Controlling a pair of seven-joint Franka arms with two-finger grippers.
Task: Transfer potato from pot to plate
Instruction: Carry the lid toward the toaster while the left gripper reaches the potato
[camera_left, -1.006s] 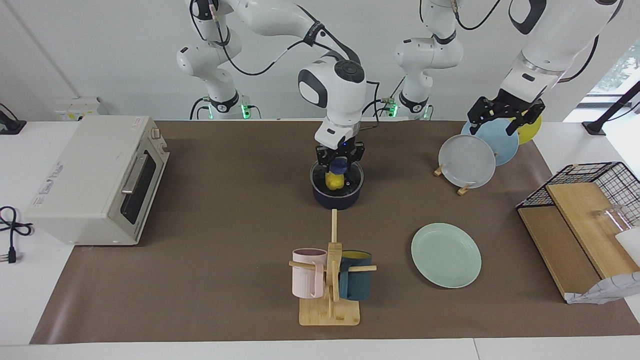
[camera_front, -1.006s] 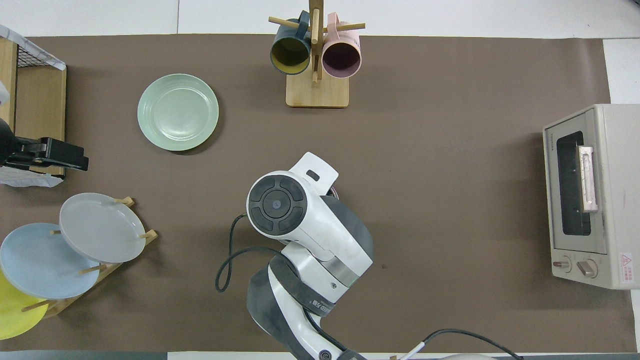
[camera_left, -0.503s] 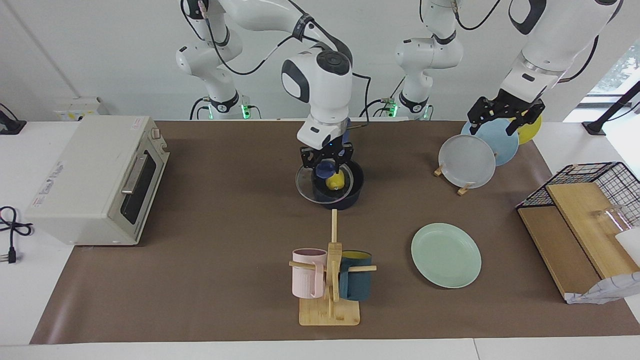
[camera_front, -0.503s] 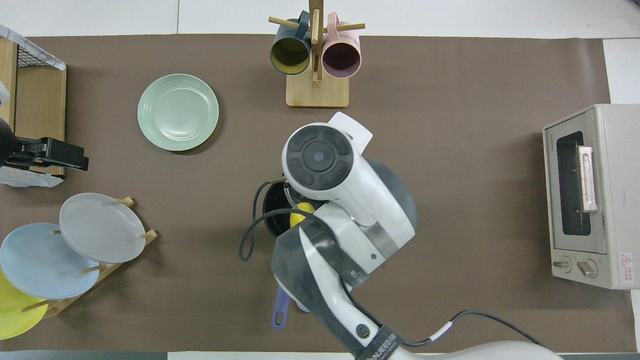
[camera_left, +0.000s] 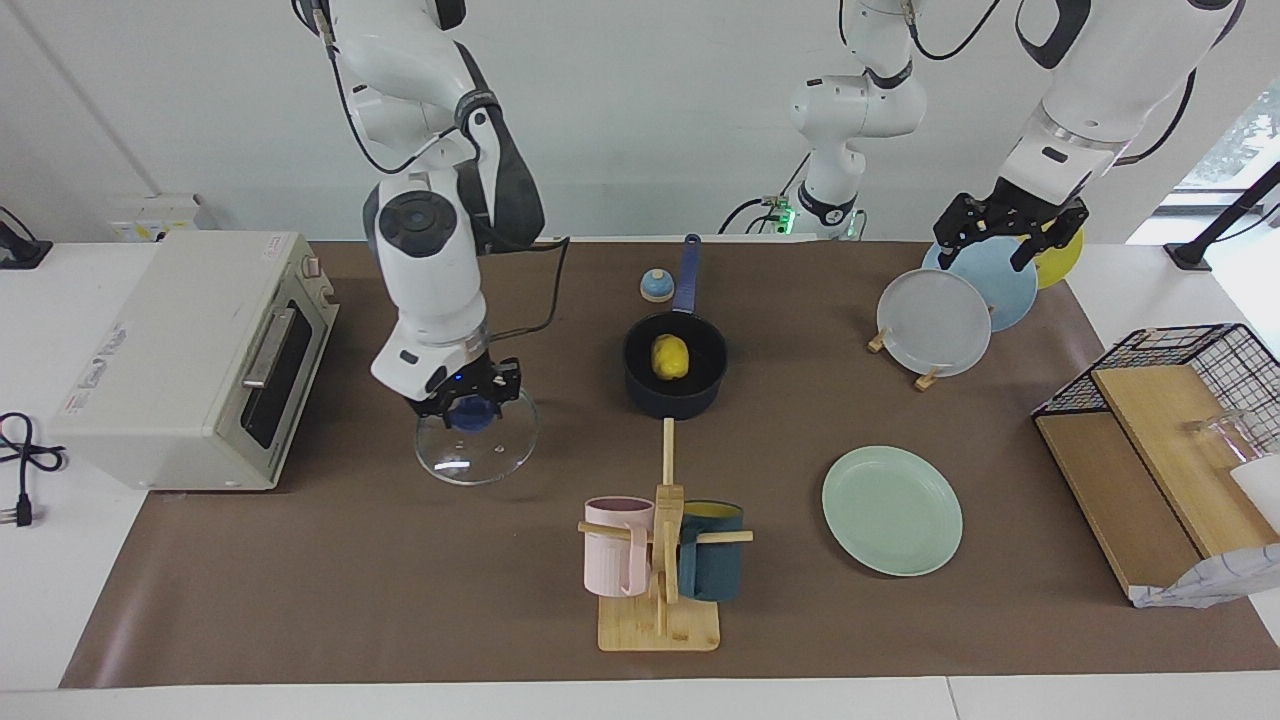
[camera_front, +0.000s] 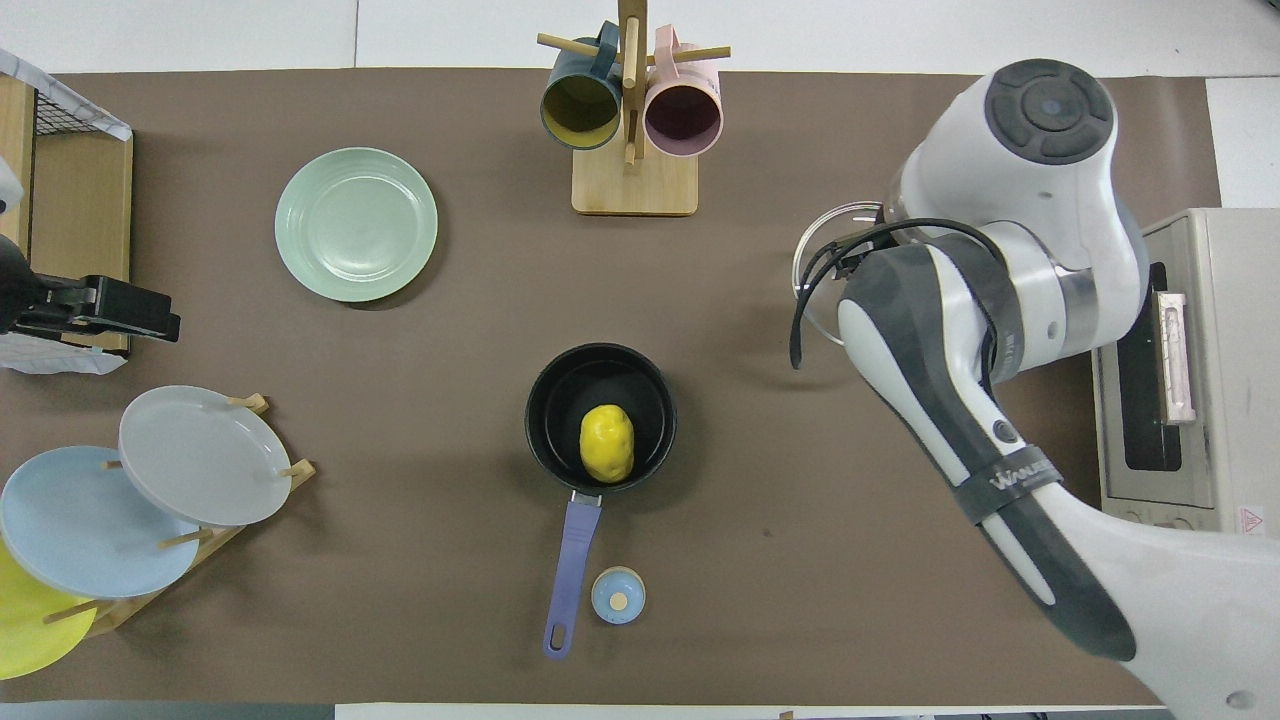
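Two views differ for you: facing, the right gripper (camera_left: 462, 404) clamps the lid (camera_left: 477, 437) knob; overhead, its arm hides that. Potato (camera_front: 607, 443) lies in the pot (camera_front: 545, 400); left gripper (camera_left: 1005, 236) is spread.

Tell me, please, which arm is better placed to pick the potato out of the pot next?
Probably the left. Its end effector is open and empty over the plate rack. The right end effector is shut on the glass lid, away from the pot holding the potato.
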